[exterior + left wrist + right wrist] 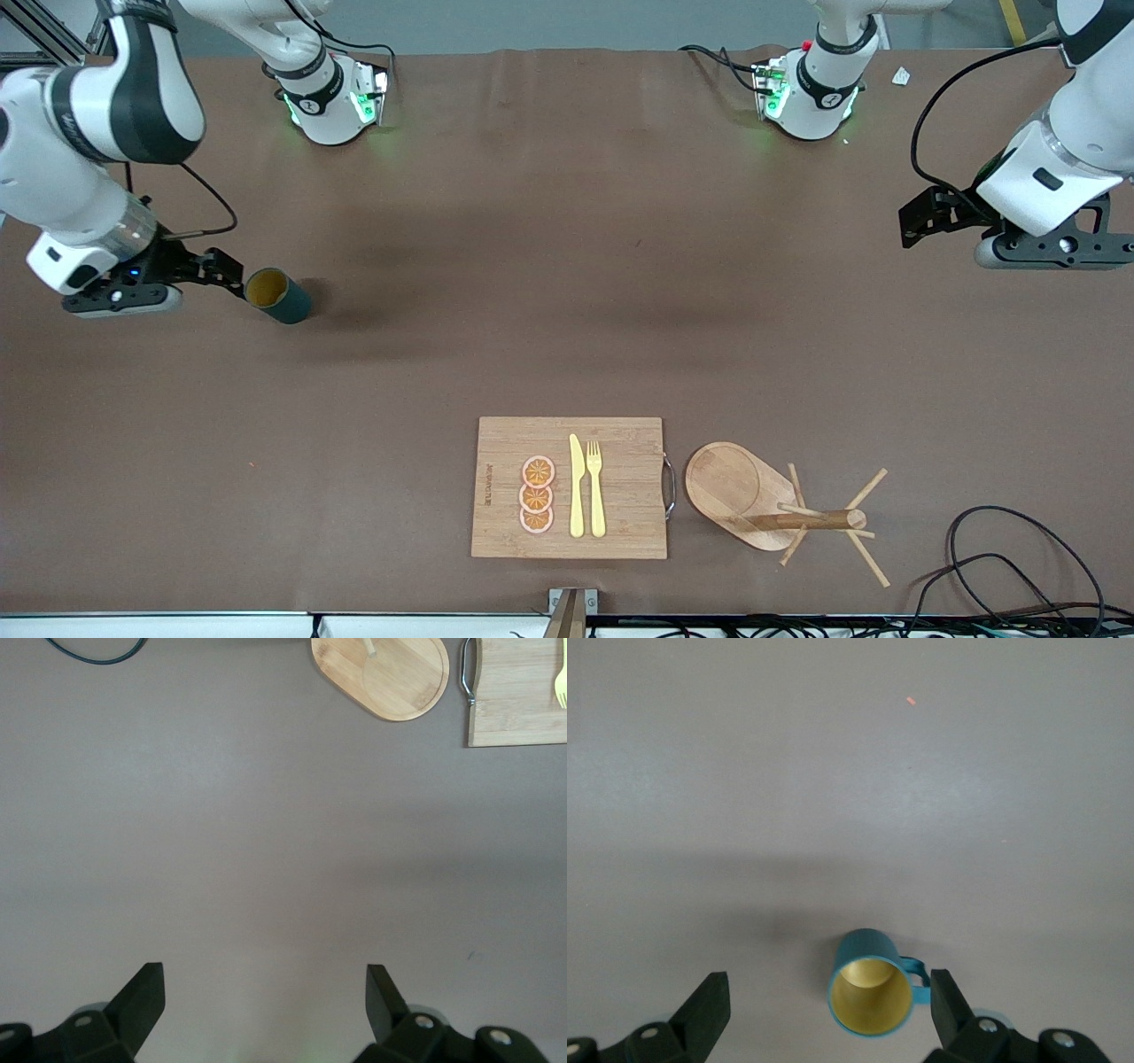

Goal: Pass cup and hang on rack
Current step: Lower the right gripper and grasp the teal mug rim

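The cup (279,296) stands upright on the brown surface (567,266) toward the right arm's end, its mouth open upward and yellowish inside. The right gripper (229,271) hangs well above it, jaws wide apart; in the right wrist view the cup (870,994) sits between the two fingers (707,1010), closer to one, its small handle turned toward that finger, and neither finger grips it.

The left gripper (921,217) hangs over bare surface at the left arm's end, well apart from everything else, jaws also spread wide with nothing between them. In its wrist view only the brown surface lies under the fingers (142,1001).

The rack (780,509) stands near the front camera, toward the left arm's end, on its oval wooden base, with the post and thin pegs angled out from it. Just beside it, toward the right arm's end, lies a bamboo board (570,487) with a metal handle (669,486) facing the rack. On the board lie three orange slices (537,494) in a row, a yellow knife (576,486) and a yellow fork (595,487) side by side. A black cable (1001,558) loops on the surface near the rack.
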Available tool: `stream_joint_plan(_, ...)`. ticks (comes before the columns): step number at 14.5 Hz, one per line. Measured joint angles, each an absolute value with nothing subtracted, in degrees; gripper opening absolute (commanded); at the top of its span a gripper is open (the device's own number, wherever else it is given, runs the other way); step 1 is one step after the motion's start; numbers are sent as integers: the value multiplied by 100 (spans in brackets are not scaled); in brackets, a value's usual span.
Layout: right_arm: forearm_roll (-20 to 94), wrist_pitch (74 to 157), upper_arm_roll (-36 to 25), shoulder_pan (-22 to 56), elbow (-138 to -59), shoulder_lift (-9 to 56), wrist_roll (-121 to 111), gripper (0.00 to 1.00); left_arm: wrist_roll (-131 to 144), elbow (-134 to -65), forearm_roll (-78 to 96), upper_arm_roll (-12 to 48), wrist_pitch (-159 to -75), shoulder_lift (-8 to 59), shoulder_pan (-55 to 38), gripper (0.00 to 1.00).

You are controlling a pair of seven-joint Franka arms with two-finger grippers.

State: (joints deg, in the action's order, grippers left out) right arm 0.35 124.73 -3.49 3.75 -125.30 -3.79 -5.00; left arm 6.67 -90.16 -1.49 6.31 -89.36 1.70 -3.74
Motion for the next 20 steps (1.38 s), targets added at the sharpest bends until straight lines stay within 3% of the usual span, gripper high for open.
stream_joint_plan(6, 36, 13076, -323, 849, -13143, -379, 196, 100, 667, -9009, -149, 712, -8952, 183, -407, 100)
stream_joint_plan(20, 35, 13626, -415, 734, -13977, -70, 243, 100, 668, -9006, -149, 712, -8974, 184, -426, 100)
